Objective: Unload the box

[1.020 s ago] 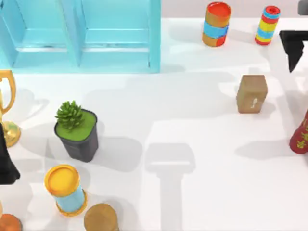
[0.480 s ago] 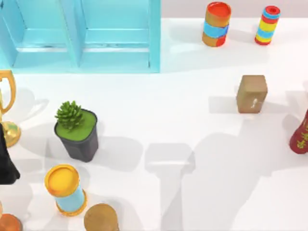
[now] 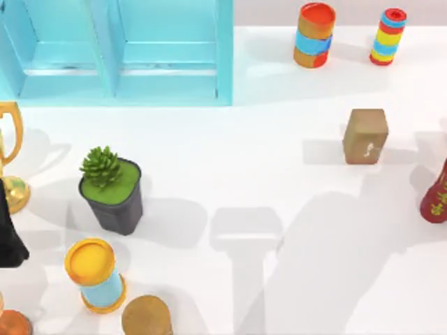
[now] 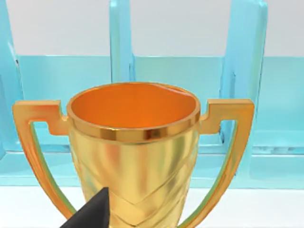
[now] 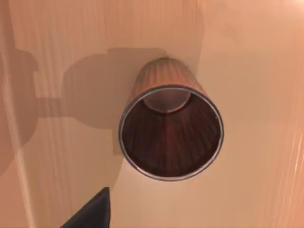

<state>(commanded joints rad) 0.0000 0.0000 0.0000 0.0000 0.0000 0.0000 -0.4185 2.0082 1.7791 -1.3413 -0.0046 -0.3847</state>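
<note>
A pale blue box with open compartments stands at the back left of the table. In the left wrist view its walls rise behind a gold trophy. In the top view the trophy stands at the left edge, with my left gripper just in front of it and close to it. My right gripper hangs over a brown ribbed cup, which stands open side up on a wooden surface.
A potted succulent, a yellow-lidded can and a brown cylinder crowd the front left. A brown block and a red bottle stand at the right. Two striped cans stand at the back.
The right arm's black gripper, at the top view's back right edge a second ago, has left that view, and its shadow has shifted. The left arm and the objects have not moved.
</note>
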